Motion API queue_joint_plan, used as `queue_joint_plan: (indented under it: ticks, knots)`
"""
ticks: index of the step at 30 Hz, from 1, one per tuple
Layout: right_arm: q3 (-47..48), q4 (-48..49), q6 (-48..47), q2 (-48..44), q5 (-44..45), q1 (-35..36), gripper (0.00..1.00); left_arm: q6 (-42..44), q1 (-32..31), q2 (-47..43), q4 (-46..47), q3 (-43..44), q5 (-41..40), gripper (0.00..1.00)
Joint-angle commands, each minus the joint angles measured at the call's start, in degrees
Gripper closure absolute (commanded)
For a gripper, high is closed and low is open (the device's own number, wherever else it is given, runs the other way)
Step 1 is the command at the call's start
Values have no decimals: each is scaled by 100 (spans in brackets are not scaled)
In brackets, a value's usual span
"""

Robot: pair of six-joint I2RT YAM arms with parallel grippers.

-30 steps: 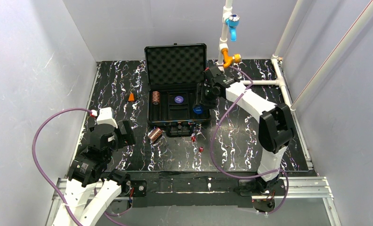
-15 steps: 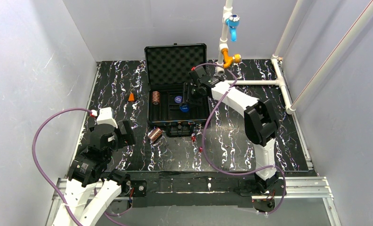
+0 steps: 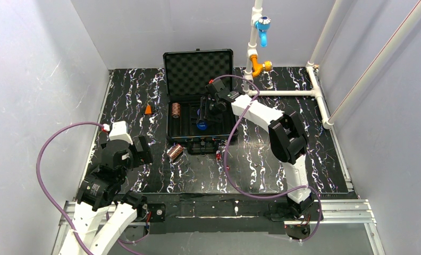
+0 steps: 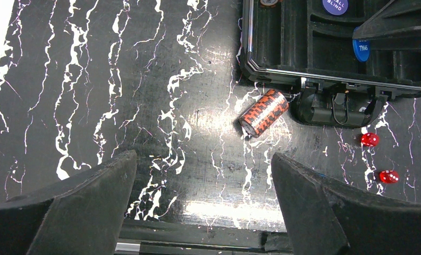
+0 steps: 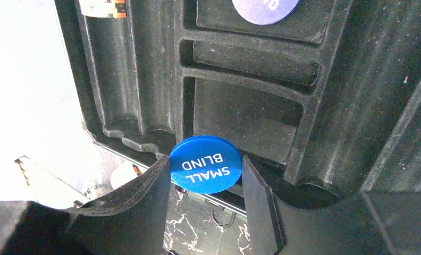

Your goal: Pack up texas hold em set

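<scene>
Left gripper [image 4: 202, 159] wide, empty, over table's near-left corner. Stack [image 4: 263, 112] and dice [image 4: 369, 139] loose by case [image 3: 168, 127] front edge. Right gripper [image 5: 204, 164] pinches disc [image 5: 205, 161] above tray; I'd judge stowing underway, next lower into recess, release.

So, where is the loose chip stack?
Top view: the loose chip stack lies on the table outside the briefcase's front-left corner, left of the red dice.

White arms [image 3: 259, 110], black joints [image 3: 288, 141] (purple cables [image 3: 224, 159])
</scene>
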Motion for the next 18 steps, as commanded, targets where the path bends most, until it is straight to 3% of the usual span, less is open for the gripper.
queue_joint_plan:
  ticks: [1, 18]
  knots:
    - [323, 201, 95, 71, 102, 29, 52, 7, 20, 17, -3, -65, -36, 2]
    - [435, 137, 80, 250, 265, 29, 50, 6, 27, 1, -2, -68, -45, 2]
